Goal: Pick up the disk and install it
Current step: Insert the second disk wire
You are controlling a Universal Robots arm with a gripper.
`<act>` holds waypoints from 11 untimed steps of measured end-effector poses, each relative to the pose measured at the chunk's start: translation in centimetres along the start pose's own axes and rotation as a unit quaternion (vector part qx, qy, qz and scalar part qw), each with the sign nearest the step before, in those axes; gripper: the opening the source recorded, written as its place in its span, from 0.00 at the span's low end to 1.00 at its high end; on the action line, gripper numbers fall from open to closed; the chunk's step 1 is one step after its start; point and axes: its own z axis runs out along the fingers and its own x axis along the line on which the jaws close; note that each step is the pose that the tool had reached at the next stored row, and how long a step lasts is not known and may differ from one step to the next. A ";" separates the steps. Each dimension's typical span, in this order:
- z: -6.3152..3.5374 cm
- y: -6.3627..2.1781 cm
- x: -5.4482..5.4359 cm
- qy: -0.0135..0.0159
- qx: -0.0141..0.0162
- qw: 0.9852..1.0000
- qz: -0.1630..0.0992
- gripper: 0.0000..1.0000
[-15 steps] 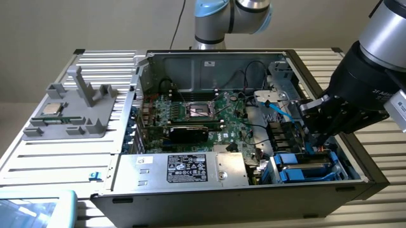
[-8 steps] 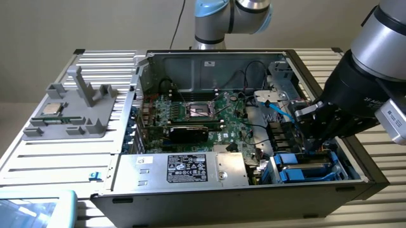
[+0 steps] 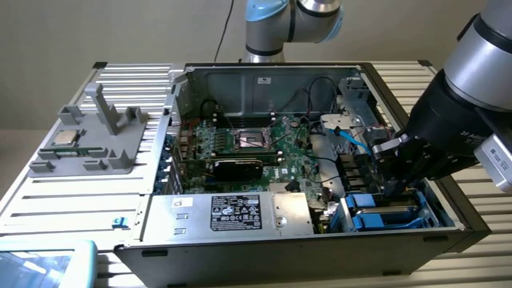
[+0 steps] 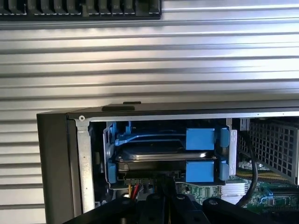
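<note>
disk (image 4: 161, 156) in drive cage (image 3: 392, 213), case (image 3: 240, 246) at 4 o'clock; tool (image 3: 394, 191) just above; fixture (image 3: 88, 147) at 9.

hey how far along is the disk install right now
Mostly done, it seems: the disk in its blue frame already sits in the drive bay of the open computer case. In hand: the shut gripper is down at the disk's edge. Whether it's fully seated is unclear.

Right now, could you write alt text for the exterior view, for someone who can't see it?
A robot arm's black gripper, fingers shut, reaches down into an open computer case at the disk in its blue frame, at the exterior view's lower right. A grey stand holding a small chip sits left of the case.
</note>
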 end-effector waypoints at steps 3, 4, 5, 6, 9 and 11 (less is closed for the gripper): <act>0.14 0.02 0.0 0.000 0.000 1.000 0.000 0.11; 0.18 0.02 0.0 0.000 0.000 1.000 0.000 0.11; 0.23 0.03 0.0 0.000 0.000 1.000 0.000 0.11; 0.29 0.05 0.0 0.000 0.001 1.000 0.000 0.11; 0.45 0.08 0.0 -0.001 0.000 1.000 0.000 0.11; 0.56 0.09 0.0 -0.001 0.000 1.000 0.000 0.11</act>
